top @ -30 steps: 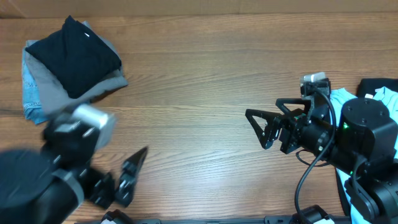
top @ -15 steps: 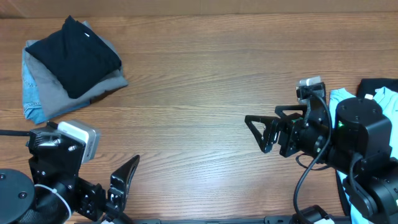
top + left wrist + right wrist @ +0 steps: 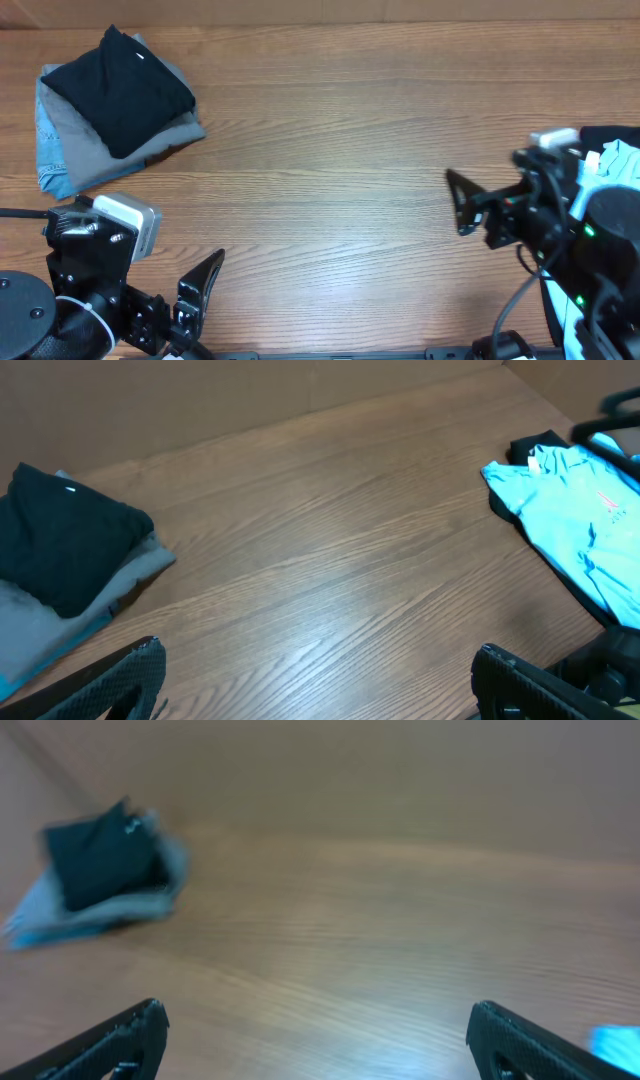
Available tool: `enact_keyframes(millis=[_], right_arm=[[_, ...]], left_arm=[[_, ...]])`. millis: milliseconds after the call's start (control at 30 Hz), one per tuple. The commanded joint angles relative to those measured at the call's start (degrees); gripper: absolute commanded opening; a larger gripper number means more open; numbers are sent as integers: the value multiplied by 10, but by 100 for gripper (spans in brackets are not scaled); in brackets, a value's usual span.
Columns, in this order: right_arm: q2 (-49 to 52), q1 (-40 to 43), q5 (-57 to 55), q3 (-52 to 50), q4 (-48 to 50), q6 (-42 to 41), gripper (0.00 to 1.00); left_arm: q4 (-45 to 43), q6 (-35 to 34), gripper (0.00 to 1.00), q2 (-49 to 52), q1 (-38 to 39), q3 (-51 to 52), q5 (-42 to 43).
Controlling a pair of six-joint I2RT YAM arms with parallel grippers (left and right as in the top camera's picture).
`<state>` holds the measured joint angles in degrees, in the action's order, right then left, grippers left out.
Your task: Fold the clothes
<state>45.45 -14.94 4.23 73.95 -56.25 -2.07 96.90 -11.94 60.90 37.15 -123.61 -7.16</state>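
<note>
A folded black T-shirt (image 3: 118, 90) tops a stack at the table's far left, also seen in the left wrist view (image 3: 60, 540) and, blurred, in the right wrist view (image 3: 100, 860). A light blue T-shirt (image 3: 620, 158) lies crumpled at the right edge, partly under the right arm; the left wrist view shows the blue T-shirt (image 3: 570, 500) spread out over black cloth (image 3: 530, 445). My left gripper (image 3: 200, 298) (image 3: 318, 648) hangs open over bare wood at the front left. My right gripper (image 3: 455, 203) (image 3: 316, 1007) is open, empty, left of the blue shirt.
Folded grey trousers (image 3: 165, 135) and a blue patterned cloth (image 3: 48, 150) lie under the black T-shirt. A dark garment (image 3: 605, 135) sits at the right edge behind the blue shirt. The wooden table (image 3: 320, 150) stretches between the two piles.
The right arm has pulled back to the right, its gripper still open. The left arm shifted down-left a second ago and has stayed still since.
</note>
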Motion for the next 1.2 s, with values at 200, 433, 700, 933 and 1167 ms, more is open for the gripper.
enact_keyframes(millis=[200, 433, 700, 933, 1167], right_arm=[[-209, 87, -22, -253, 108, 40, 100], [-348, 90, 3, -446, 207, 36, 100], [-432, 90, 15, -594, 357, 36, 100], [-453, 90, 35, -666, 429, 36, 100], [-453, 90, 35, -710, 466, 36, 100]], left_arm=[[-1, -9, 100, 2, 4, 2, -9], [-1, -9, 100, 2, 4, 2, -9], [-1, -9, 100, 2, 4, 2, -9], [-1, -9, 100, 2, 4, 2, -9], [-1, -9, 100, 2, 4, 2, -9]])
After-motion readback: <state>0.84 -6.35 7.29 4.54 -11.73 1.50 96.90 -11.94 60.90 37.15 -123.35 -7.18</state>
